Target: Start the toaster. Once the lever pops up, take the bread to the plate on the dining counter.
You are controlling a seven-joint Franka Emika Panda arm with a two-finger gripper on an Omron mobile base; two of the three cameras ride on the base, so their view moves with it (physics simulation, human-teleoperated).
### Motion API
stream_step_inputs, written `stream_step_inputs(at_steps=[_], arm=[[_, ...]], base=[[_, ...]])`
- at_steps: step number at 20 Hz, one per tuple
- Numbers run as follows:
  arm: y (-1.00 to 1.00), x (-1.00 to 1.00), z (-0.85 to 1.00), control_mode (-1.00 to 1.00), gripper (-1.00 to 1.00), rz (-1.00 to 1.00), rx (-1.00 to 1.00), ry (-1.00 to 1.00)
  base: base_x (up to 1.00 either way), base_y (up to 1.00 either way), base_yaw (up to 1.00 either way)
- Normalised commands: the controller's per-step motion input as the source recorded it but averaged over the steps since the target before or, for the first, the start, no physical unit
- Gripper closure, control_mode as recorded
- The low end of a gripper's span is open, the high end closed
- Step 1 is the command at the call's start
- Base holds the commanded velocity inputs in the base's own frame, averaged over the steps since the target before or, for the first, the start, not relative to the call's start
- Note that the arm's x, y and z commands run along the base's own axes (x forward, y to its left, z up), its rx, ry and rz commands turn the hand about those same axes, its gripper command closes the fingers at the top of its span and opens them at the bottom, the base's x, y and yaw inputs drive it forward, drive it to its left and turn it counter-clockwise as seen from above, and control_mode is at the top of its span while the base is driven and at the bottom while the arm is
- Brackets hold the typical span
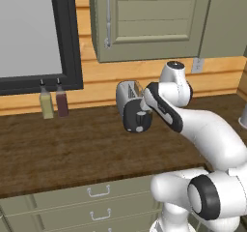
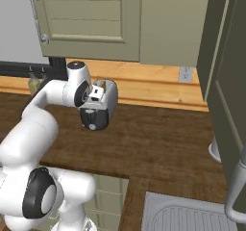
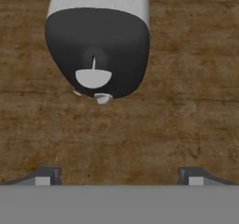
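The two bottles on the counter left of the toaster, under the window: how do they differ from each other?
Colour: the left bottle holds a pale yellow-green liquid, the right bottle a dark reddish-brown one. Position: the left bottle stands farther from the toaster, the right bottle nearer to it. They share a slim upright shape with a thin dark spout, look about the same height, and stand side by side against the wood backsplash.

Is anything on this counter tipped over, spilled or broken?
Nothing stands out. The toaster stands upright on the counter, and two bottles stand upright by the wall. No spill or damage shows.
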Motion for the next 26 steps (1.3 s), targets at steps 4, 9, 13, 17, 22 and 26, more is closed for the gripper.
stream_step_inputs(at_steps=[4, 9, 13, 17, 22, 26], arm=[[0.00, 0.55, 0.00, -1.00, -1.00, 0.00, 0.00, -0.06], [0.00, 0.60, -0.02, -1.00, -1.00, 0.00, 0.00, -0.05], [0.00, 0.25, -0.21, -1.00, -1.00, 0.00, 0.00, -0.10], [0.01, 0.01, -0.50, -1.00, -1.00, 0.00, 0.00, -0.07], [0.00, 0.00, -0.43, -1.00, -1.00, 0.00, 0.00, 0.00], [0.00, 0.00, -0.09, -1.00, -1.00, 0.00, 0.00, 0.00]], base=[[0.00, 0.00, 0.00], [0.00, 0.00, 0.00], [0.00, 0.00, 0.00], [0.00, 0.00, 0.00], [0.00, 0.00, 0.00], [0.00, 0.00, 0.00]])
